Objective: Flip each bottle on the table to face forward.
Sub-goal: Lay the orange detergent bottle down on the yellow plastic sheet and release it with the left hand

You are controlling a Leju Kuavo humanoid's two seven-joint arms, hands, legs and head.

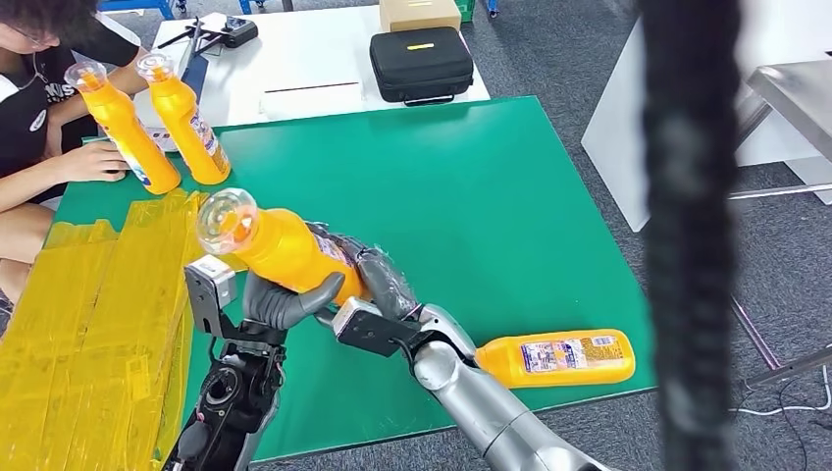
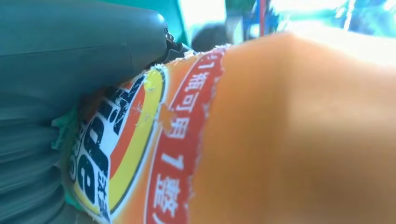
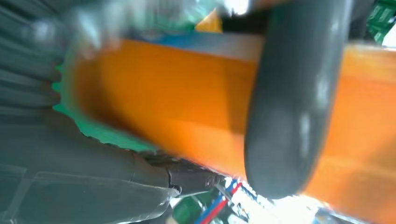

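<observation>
The left hand [image 1: 280,299] and the right hand [image 1: 378,285] both clamp the same orange bottle [image 1: 280,245], which is lifted above the green table [image 1: 471,196] at lower centre of the head view, its clear cap pointing to the upper left. I judge the step is turning this bottle between the hands: one hand should keep a firm grip while the other lets go, so it does not slip. A lying bottle [image 1: 559,358] waits at lower right; two standing bottles [image 1: 157,123] are at upper left, by a person [image 1: 39,108].
</observation>
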